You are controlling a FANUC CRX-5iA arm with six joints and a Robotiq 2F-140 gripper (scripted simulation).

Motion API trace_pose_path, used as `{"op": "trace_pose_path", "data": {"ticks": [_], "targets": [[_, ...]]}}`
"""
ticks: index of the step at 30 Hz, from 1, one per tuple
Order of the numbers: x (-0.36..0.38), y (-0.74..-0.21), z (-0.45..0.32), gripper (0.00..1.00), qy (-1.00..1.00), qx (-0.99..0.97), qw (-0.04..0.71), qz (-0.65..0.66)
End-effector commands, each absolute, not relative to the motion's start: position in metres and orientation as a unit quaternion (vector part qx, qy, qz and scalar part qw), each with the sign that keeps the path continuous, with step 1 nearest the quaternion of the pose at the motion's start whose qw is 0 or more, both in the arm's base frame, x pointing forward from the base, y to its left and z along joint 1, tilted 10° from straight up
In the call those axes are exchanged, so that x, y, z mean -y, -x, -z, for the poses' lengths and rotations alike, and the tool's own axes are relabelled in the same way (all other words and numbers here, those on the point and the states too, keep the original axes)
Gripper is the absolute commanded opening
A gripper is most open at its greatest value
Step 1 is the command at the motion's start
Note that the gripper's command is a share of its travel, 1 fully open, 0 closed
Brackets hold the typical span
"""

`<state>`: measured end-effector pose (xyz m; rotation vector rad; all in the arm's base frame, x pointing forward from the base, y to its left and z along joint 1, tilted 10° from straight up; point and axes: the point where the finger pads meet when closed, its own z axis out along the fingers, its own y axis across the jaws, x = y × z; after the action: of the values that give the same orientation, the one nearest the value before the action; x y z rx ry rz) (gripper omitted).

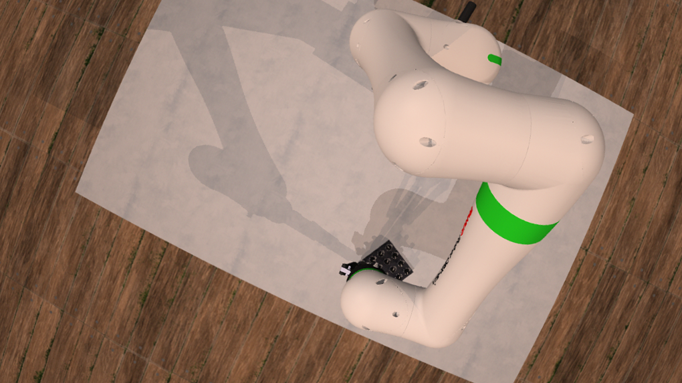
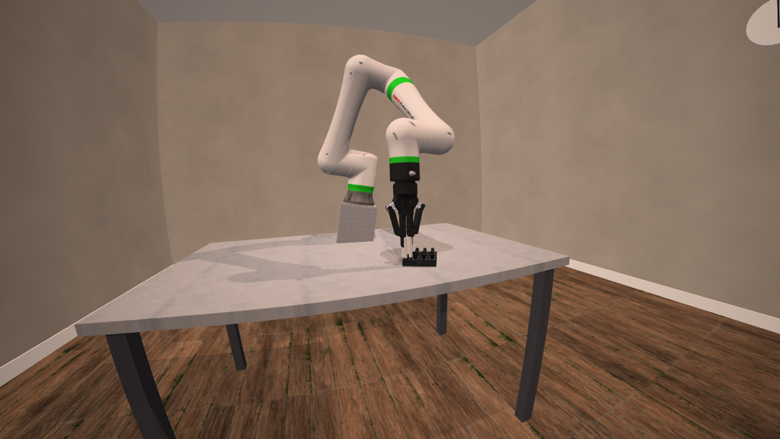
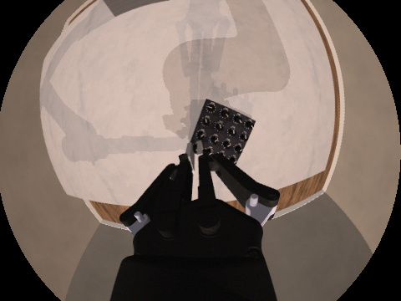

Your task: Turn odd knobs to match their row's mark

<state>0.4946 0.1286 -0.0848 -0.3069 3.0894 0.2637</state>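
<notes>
Two fingers of the gripper [image 1: 348, 269] [image 2: 407, 249] [image 3: 195, 149], nearly closed, seem to pinch the corner knob [image 3: 195, 149] at the near left of the knob box [image 1: 391, 258] [image 2: 420, 262] [image 3: 214, 118]; overtwisting could overshoot its mark.

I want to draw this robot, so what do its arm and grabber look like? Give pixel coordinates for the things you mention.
The arm [image 1: 480, 130] [image 2: 357, 103] is smooth, rounded and pale pinkish-white, with bright green bands and red and black lettering. The gripper [image 2: 407, 248] [image 3: 195, 148] is mostly black, with thin, pale fingertips and silvery bits.
</notes>
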Motion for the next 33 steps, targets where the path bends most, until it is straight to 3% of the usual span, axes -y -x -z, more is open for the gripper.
{"op": "trace_pose_path", "data": {"ticks": [1, 33], "targets": [[-0.1286, -0.4948, 0.0847, 0.05, 0.145, -0.986, 0.017, -0.085], [-0.1286, -0.4948, 0.0847, 0.05, 0.419, -0.904, 0.04, -0.077]]}}
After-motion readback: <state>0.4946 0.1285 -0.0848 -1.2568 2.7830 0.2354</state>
